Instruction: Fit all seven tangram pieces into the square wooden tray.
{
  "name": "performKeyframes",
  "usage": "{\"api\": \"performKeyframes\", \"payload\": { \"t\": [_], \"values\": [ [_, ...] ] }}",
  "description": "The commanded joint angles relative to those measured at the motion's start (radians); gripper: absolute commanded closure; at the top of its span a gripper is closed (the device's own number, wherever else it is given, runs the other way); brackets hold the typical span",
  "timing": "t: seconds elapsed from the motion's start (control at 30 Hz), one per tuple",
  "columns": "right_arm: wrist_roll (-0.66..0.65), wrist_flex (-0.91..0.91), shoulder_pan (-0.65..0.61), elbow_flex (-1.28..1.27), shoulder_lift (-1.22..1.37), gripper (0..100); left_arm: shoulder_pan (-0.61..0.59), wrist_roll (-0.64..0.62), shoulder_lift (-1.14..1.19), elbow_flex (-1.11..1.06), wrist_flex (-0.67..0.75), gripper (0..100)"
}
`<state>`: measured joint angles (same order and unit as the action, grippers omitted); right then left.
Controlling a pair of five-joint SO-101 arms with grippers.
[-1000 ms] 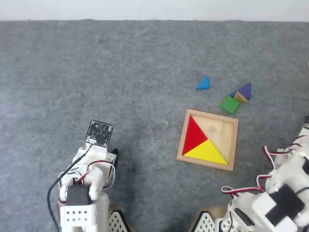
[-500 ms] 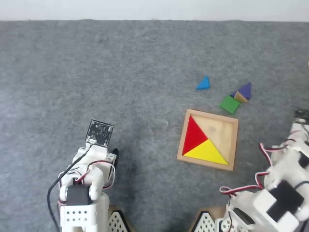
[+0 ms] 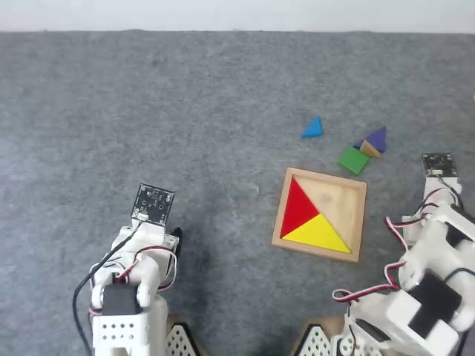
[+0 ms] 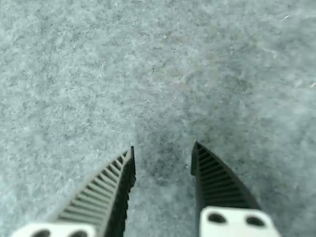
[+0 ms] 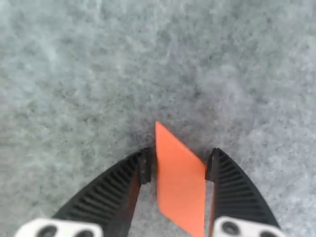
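Note:
The square wooden tray [image 3: 341, 194] lies right of centre and holds a red triangle [image 3: 298, 207] and a yellow triangle [image 3: 319, 233]. Beyond it on the carpet lie a blue triangle [image 3: 312, 128], a green square [image 3: 353, 159], a purple triangle [image 3: 377, 138] and a small tan triangle [image 3: 369, 149] touching it. My right gripper [image 5: 177, 158] is shut on a flat orange piece [image 5: 180, 185], held above bare carpet; the right arm [image 3: 434, 259] stands just right of the tray. My left gripper [image 4: 163, 150] hangs open over bare carpet, with the left arm [image 3: 141, 259] at the near left.
Grey carpet covers the whole table [image 3: 185, 111]. The green, purple and tan pieces cluster close to the tray's far right corner. The table's far edge meets a white wall.
The right arm has moved away from the near edge, toward the far side beside the tray. The left arm and the pieces have not moved.

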<state>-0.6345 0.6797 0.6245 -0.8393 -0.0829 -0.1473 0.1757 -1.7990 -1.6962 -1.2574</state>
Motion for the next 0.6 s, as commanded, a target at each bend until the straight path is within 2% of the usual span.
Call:
{"api": "performKeyframes", "payload": {
  "t": [0.0,0.13,0.33,0.57],
  "values": [
    [0.078,-0.016,0.054,0.043,-0.035,79.0,0.0,-0.009,-0.02,0.013,-0.006,82],
    [0.095,0.002,0.113,0.018,-0.133,79.0,0.0,-0.009,-0.02,0.013,-0.006,82],
    [0.095,0.005,0.12,-0.06,-0.274,79.0,0.0,-0.009,-0.02,0.013,-0.006,82],
    [0.092,-0.036,0.205,-0.084,-0.245,79.0,0.0,-0.009,-0.02,0.013,-0.006,82]
  ]
}}
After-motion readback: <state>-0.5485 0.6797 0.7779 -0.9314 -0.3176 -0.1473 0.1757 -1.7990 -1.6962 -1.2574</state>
